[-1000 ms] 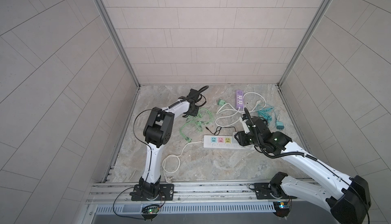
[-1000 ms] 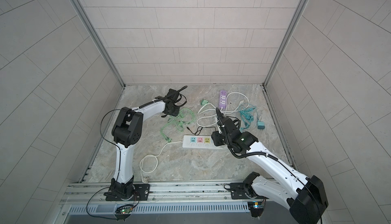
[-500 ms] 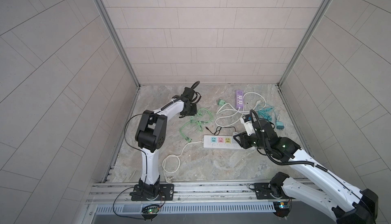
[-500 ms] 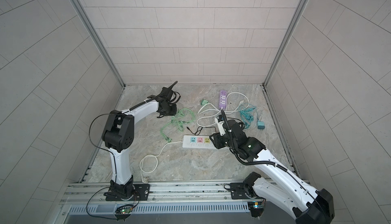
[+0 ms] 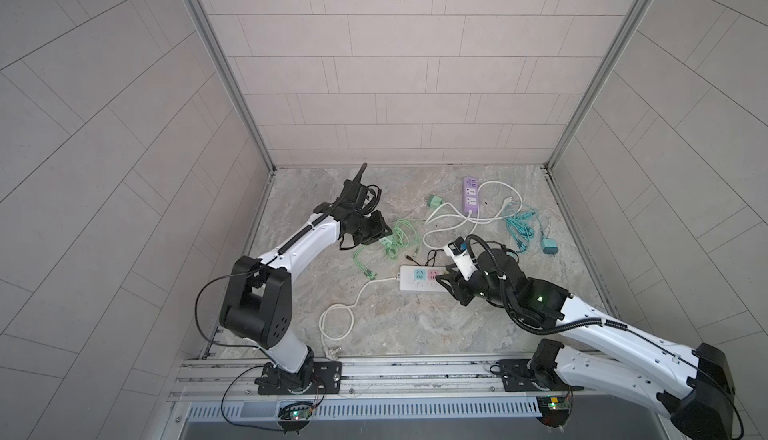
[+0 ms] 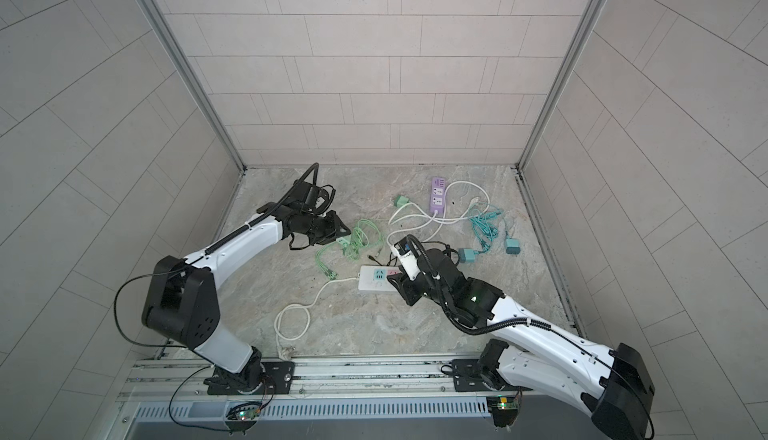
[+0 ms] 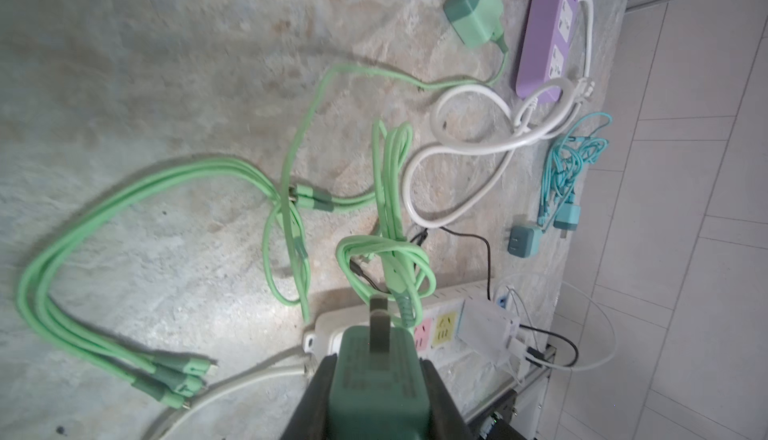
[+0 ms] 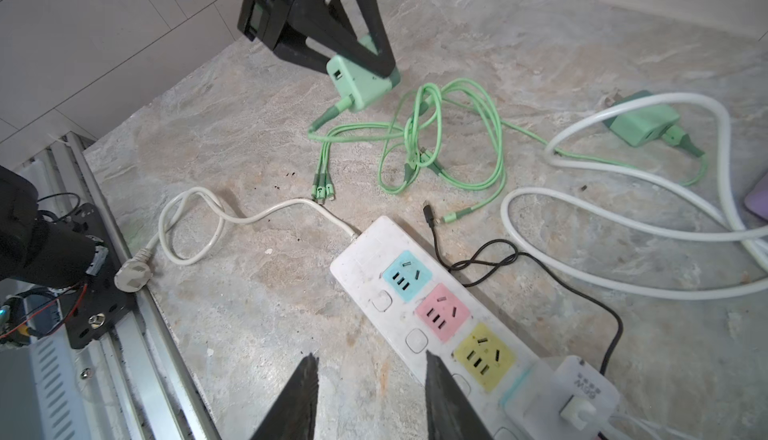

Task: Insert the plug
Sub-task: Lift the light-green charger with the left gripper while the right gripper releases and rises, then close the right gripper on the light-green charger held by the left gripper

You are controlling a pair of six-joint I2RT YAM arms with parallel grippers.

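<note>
Left wrist view is showing the left tool [image 7: 377, 365] clamping the green plug [image 7: 376, 396], prongs pointing ahead and its cable [image 7: 390, 209] trailing over the tabletop [image 7: 166, 85]. The white power strip [image 8: 365, 251] is lying apart from it, with its blue, pink and yellow sockets [image 8: 442, 311] sitting empty. The right tool [image 8: 372, 375] is hovering at the strip's edge, jaws parted around nothing. The grasp is looking done, with carrying, aligning and pushing home left to do.

White charger [image 8: 582, 390], at the end of the power strip [image 8: 365, 259]: I see dark print on its top face, too small to read.
Green plug [image 7: 380, 380]: rows of fine print on its pin face, blurred for me.
Readable text: I find none.
</note>
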